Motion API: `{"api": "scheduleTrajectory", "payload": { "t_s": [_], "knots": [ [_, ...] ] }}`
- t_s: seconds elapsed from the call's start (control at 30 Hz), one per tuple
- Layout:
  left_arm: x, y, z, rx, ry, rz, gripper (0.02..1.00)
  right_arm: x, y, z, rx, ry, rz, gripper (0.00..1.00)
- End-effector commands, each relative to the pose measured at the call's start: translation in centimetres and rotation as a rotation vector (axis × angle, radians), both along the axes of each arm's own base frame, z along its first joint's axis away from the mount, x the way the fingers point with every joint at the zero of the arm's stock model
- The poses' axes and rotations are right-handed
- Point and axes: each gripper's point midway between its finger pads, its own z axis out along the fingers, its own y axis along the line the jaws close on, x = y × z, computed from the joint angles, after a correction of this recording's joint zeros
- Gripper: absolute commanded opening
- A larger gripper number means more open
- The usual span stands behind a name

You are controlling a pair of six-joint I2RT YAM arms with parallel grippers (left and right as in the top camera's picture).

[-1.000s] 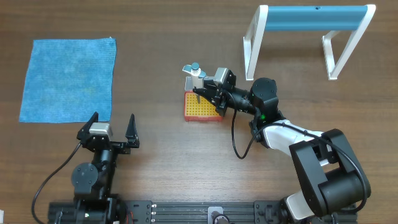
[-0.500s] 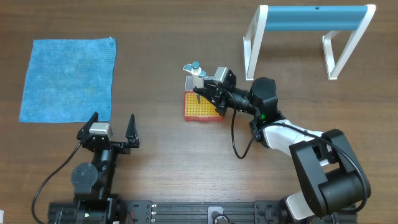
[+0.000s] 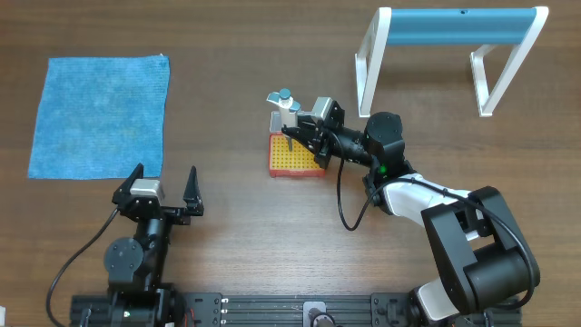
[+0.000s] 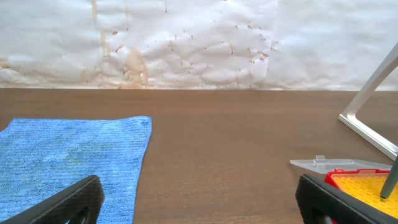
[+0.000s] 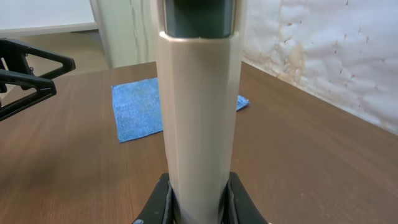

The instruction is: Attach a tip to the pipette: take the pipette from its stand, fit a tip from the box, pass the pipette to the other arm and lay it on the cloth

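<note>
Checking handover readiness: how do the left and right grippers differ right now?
The left gripper has its fingers spread open and empty; the right gripper has its fingers shut on the pipette. The left gripper sits near its base, by the cloth; the right gripper is stretched out, holding the pipette over the tip box. Both are black, with two fingers.

You're at a lab-style robot test bench. A brown wood-grain tabletop [image 3: 236, 227] carries a red box of yellow pipette tips [image 3: 292, 156], a white pipette with a pale blue cap [image 3: 287, 109] and a white frame stand with a blue top bar [image 3: 458, 27]. Behind the table, stained crumpled white paper [image 4: 199, 43] covers the wall.
</note>
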Motion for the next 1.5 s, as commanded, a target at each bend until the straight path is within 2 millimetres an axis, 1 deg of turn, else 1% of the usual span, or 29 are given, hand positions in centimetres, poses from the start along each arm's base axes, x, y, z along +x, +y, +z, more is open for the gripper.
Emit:
{"api": "scheduleTrajectory", "payload": {
  "t_s": [0.03,0.3,0.53,0.73,0.87,0.97,1.07,1.2,1.27,1.3,1.4,1.5],
  "knots": [
    [-0.1,-0.2,0.0,0.012,-0.001,-0.014,0.998,0.4,-0.4,-2.2,-0.037,0.037,-0.021,0.077],
    [-0.1,-0.2,0.0,0.012,-0.002,-0.015,0.998,0.3,-0.4,-2.3,-0.037,0.037,-0.02,0.077],
    [-0.1,-0.2,0.0,0.012,-0.001,-0.015,0.998,-0.4,-0.7,-3.5,-0.052,0.063,-0.023,0.077],
    [-0.1,-0.2,0.0,0.012,-0.001,-0.014,0.998,-0.4,-0.7,-3.3,-0.053,0.045,-0.022,0.077],
    [-0.1,-0.2,0.0,0.012,-0.002,-0.014,1.0,-0.4,-0.6,-2.6,-0.046,0.026,-0.022,0.077],
    [-0.1,-0.2,0.0,0.012,-0.002,-0.014,0.998,-0.4,-0.7,-1.3,-0.035,-0.006,-0.023,0.077],
    [-0.1,-0.2,0.0,0.012,-0.001,-0.015,0.996,-0.5,-0.7,0.9,-0.019,-0.051,-0.023,0.073],
    [-0.1,-0.2,0.0,0.012,-0.002,-0.015,0.998,-0.7,-0.8,3.1,-0.014,-0.066,-0.024,0.077],
    [-0.1,-0.2,0.0,0.012,-0.002,-0.014,0.998,-0.8,-0.8,4.6,-0.003,-0.096,-0.024,0.077],
    [-0.1,-0.2,0.0,0.012,-0.001,-0.015,0.998,-0.8,-0.8,5.8,0.008,-0.128,-0.025,0.077],
    [-0.1,-0.2,0.0,0.012,-0.001,-0.014,0.998,-0.7,-0.8,7.8,0.024,-0.171,-0.026,0.077],
    [-0.1,-0.2,0.0,0.012,-0.001,-0.014,0.998,-0.4,-0.7,10.4,0.036,-0.205,-0.026,0.077]
  ]
}}
